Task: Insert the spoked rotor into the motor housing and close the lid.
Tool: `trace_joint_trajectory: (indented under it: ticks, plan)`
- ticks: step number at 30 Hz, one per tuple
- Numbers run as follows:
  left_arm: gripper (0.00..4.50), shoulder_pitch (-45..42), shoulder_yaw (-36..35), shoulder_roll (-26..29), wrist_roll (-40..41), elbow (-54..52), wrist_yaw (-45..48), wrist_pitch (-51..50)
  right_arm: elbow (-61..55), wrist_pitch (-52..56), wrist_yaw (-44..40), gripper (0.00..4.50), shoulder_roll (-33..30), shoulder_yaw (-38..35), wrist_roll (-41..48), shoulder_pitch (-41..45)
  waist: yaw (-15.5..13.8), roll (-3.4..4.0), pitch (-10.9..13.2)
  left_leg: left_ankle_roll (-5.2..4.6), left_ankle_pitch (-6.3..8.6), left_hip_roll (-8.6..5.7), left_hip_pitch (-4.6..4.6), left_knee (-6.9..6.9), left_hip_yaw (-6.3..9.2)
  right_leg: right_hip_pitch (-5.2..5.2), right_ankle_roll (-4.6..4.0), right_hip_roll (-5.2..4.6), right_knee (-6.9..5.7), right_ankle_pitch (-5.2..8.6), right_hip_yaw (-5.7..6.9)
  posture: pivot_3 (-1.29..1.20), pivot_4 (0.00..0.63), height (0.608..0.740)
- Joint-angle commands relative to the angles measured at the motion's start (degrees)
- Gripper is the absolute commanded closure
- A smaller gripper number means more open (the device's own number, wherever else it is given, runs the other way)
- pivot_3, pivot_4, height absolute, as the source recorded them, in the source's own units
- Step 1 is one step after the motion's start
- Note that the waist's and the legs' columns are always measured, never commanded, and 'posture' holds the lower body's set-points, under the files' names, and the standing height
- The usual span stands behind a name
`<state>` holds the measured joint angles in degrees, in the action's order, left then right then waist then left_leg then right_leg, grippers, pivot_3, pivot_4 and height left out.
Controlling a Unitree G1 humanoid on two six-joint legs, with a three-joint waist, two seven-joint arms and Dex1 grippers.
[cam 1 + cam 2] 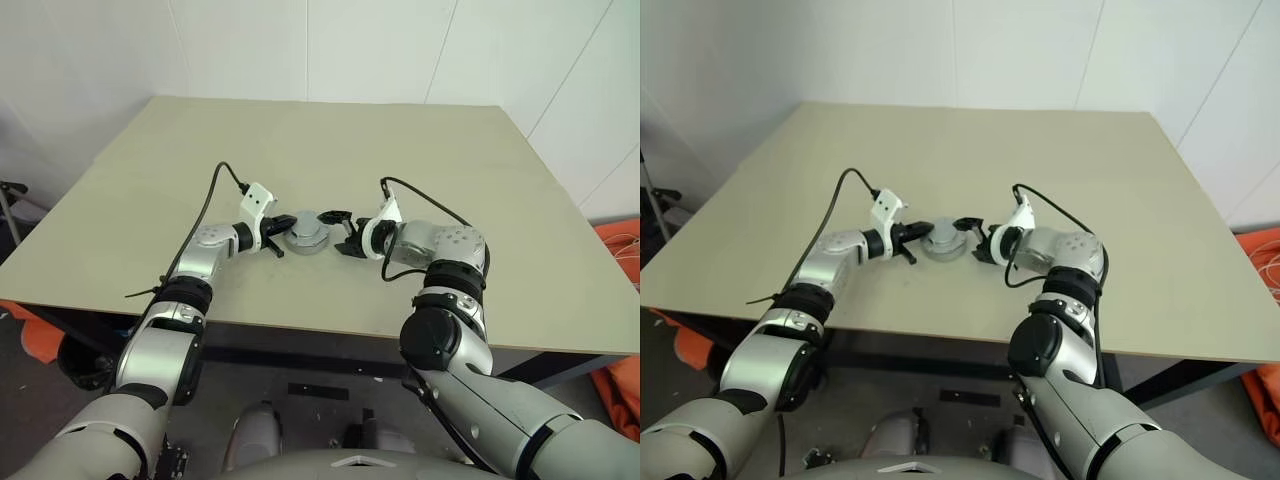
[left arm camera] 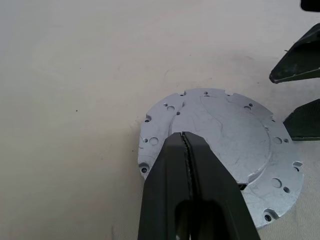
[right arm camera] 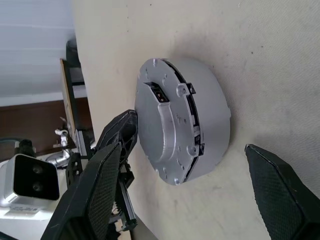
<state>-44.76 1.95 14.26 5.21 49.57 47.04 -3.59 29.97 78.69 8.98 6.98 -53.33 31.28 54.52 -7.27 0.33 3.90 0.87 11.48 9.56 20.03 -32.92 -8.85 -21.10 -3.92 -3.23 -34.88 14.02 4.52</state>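
The lid (image 2: 220, 145), a pale grey disc with a notched rim and small holes, lies on the round grey motor housing (image 3: 210, 120) at the middle of the table. The spoked rotor is hidden. My left gripper (image 1: 280, 236) is shut with nothing between its fingers. Its tips (image 2: 184, 136) sit over the lid's near rim from the left side. My right gripper (image 1: 338, 232) stands open just right of the housing. One finger (image 3: 105, 175) and the other finger (image 3: 280, 190) flank the housing without touching it.
The beige table (image 1: 450, 160) is bare around the assembly, with wide room behind it and to both sides. Its front edge runs close below the arms. Orange material (image 1: 620, 250) lies on the floor at the right.
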Motion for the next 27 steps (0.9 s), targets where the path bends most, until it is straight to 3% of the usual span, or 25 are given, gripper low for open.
trace_joint_trajectory:
  ticks: [1,21,27]
  plan:
    - [4.5,0.4,1.1,0.2,-1.2,0.9,0.3,-0.7,1.2,-2.4,1.2,0.02,8.1,1.6,3.8,1.8,0.0,0.0,0.0,0.0,0.0,0.0,0.0,0.0,0.0,0.0,-0.05,0.0,0.0,0.03,0.0,0.0,0.0,0.74]
    - [4.5,0.4,1.0,0.5,-1.3,0.7,0.2,-0.8,10.5,-11.5,-0.7,0.02,5.8,8.5,11.8,-0.2,0.6,0.01,0.0,0.18,-0.11,0.05,-0.06,0.02,-0.05,-0.02,-0.16,0.01,-0.02,0.09,0.0,0.0,0.0,0.74]
    - [4.5,0.5,1.0,0.6,-1.3,0.5,0.2,-0.9,9.9,-10.4,-3.0,1.93,5.1,9.4,14.1,-0.2,1.1,0.02,0.0,0.22,-0.14,0.05,-0.03,0.1,-0.08,-0.08,-0.18,0.02,-0.02,0.09,0.0,0.0,0.0,0.74]
